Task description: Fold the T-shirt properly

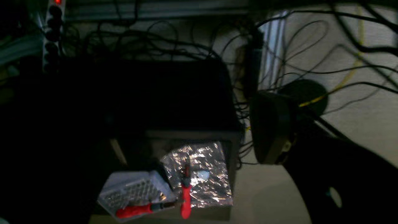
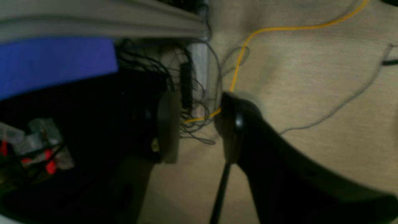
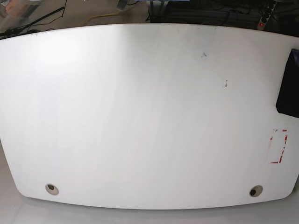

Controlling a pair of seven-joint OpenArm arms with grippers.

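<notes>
Hanging off the bench [image 3: 140,116], both arms stay out of the base view, their wrist cameras facing the floor. The left tool [image 1: 273,130] shows only as a dark blurred shape over tangled cables [image 1: 161,43], but it is partly open. The right tool [image 2: 199,127] has two dark fingers [image 2: 230,124] set apart, open and holding nothing. A black piece, possibly the T-shirt [image 3: 289,84], lies at the bench's right edge, mostly cut off; no print shows.

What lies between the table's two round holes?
Nothing; the base view shows bare white table between the pale hole and the dark hole.
</notes>
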